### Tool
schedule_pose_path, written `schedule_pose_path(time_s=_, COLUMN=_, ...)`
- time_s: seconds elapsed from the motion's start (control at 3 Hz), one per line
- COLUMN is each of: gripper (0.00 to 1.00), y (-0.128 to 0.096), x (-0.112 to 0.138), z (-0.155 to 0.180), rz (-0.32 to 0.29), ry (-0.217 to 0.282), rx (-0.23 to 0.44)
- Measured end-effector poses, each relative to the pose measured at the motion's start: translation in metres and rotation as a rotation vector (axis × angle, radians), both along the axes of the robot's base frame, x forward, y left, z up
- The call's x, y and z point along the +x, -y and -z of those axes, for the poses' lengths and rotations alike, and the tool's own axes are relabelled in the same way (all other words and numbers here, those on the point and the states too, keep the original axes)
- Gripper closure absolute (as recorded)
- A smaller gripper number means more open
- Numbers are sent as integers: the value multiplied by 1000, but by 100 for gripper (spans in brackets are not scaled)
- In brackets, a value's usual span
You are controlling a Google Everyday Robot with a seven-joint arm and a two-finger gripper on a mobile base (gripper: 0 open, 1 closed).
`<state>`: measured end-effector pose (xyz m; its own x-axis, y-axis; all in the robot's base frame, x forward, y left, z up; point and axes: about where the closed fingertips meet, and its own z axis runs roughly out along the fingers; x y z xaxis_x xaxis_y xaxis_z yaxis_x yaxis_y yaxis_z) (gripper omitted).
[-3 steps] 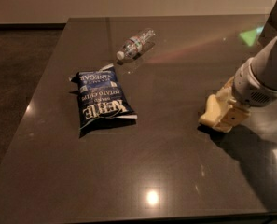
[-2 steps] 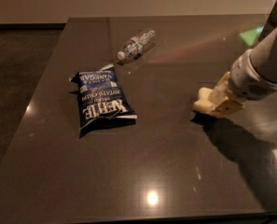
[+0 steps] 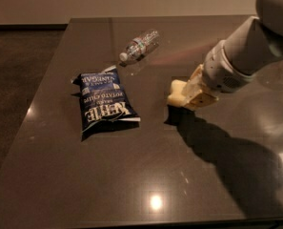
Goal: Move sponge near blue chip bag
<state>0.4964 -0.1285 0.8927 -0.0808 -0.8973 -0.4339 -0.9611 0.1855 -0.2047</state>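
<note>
**Soft foam in a firm pinch, partway to the bag**

The claw [image 3: 187, 95] holds the sponge [image 3: 175, 93], its cream fingers closed over the block's right end while the left end sticks out free toward the blue chip bag [image 3: 103, 104]. A dark shadow on the table [image 3: 131, 175] just below suggests the sponge is raised off the surface, not resting on it. It hangs to the right of the bag, with a stretch of bare table between them.

The sponge looks like thick foam: very light, soft, and likely to squash under the fingers rather than slip. Breakage is no concern. An end grip can let the free part droop or twist, so a hold across the thick middle would be steadier, though this one looks adequate for a short carry. Once released, the foam may spring back and shift slightly, so it is best set down low.

The bag lies flat and crinkled, and a nudge would probably slide it. A clear water bottle [image 3: 140, 45] lies on its side beyond the bag, well apart from the sponge.
</note>
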Motion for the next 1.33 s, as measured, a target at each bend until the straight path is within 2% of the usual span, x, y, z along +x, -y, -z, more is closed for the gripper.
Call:
schedule_pose_path(time_s=0.33, gripper=100, y=-41, x=6, z=-5, rz=-68, ry=24, rx=42)
schedule_pose_path(time_s=0.67, gripper=88, y=-68, x=10, z=-3, rz=-108, ry=35, rx=54)
schedule_pose_path(time_s=1.0, gripper=64, y=-82, x=11, z=0, rz=-129, ry=32, rx=62)
schedule_pose_path(time_s=1.33, gripper=33, y=-83, x=10, z=-1, rz=-132, ry=33, rx=60)
